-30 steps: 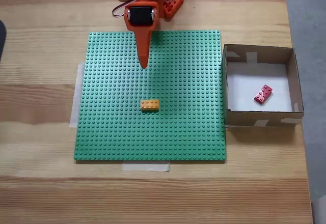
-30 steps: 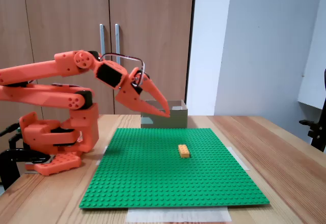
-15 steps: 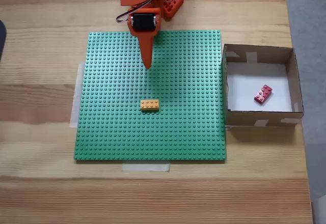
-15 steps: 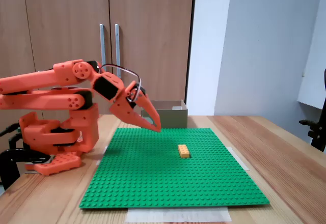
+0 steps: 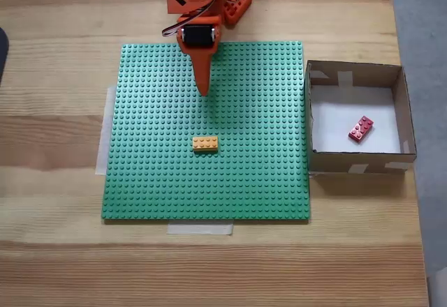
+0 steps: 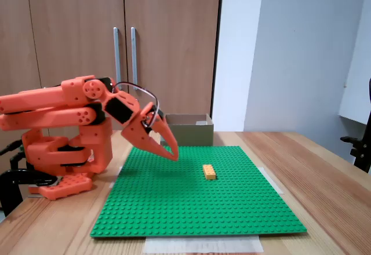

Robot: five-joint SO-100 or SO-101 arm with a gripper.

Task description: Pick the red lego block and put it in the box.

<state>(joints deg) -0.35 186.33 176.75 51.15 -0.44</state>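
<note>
Red brick (image 5: pixel 361 128) lies tilted on the white floor of the box (image 5: pixel 355 167), right of the green baseplate (image 5: pixel 244 181) on the table (image 5: pixel 56 251). Orange brick (image 5: pixel 204 143) sits mid-plate. Hand (image 5: pixel 204 92) closed, empty, tips low over the plate's far part, apart from both bricks.

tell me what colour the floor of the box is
White, seen best in a fixed view looking down into the box.
</note>
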